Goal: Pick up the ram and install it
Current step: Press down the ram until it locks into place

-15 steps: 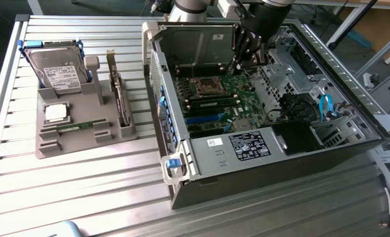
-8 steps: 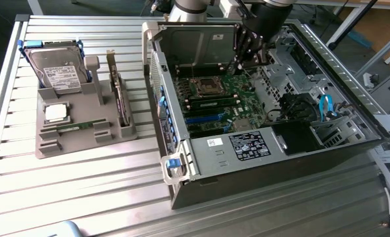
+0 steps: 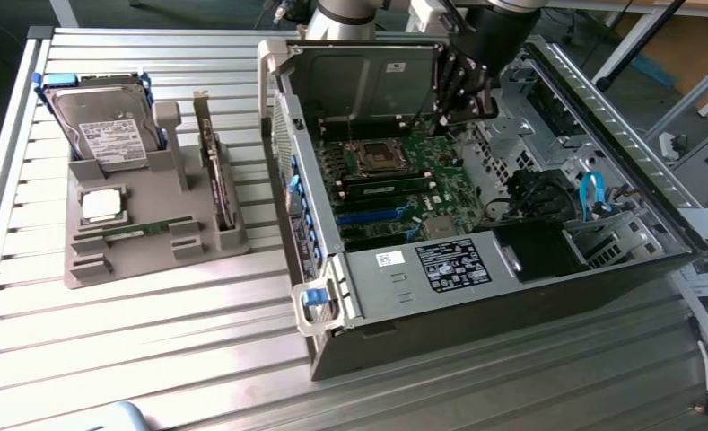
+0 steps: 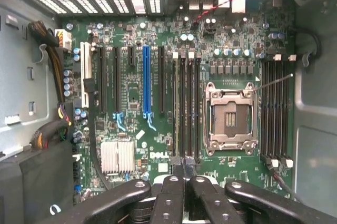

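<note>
Slatted metal table (image 3: 150, 359) bearing an open computer case (image 3: 510, 296); gripper (image 3: 464, 117), fingers pressed together, hangs over the motherboard (image 3: 414, 171). Ram (image 3: 132, 231) lies in the tray (image 3: 150, 260) at the exterior view's left: probably light, stiff, fragile, best pinched across its long edges

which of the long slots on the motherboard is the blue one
The blue slot mid-board, flanked by black slots; the rest are black, except one white slot beside the cable bundle.

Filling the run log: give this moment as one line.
gripper: shut | place: over motherboard, inside case | ram: one stick lying in tray
</note>
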`<state>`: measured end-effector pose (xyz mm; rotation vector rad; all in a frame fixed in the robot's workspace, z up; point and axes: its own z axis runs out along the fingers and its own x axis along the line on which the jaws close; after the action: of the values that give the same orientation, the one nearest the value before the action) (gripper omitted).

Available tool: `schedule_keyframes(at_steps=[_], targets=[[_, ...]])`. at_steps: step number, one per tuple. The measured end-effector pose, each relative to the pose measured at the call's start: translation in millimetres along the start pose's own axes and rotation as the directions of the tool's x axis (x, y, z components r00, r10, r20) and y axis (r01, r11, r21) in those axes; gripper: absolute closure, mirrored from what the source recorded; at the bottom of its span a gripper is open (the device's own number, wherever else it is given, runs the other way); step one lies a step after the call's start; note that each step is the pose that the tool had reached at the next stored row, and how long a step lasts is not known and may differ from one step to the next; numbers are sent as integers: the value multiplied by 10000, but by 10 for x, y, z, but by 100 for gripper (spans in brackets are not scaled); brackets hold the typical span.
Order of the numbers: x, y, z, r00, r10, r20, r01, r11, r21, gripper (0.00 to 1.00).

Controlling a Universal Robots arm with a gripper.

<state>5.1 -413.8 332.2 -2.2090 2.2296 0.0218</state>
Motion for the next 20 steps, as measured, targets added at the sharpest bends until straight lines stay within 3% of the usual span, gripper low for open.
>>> schedule_keyframes(at_steps=[14,20], targets=[[-2,-255,-2,10000,0,1,0,10000,0,89],[-2,-270,-2,10000,0,0,0,10000,0,89]])
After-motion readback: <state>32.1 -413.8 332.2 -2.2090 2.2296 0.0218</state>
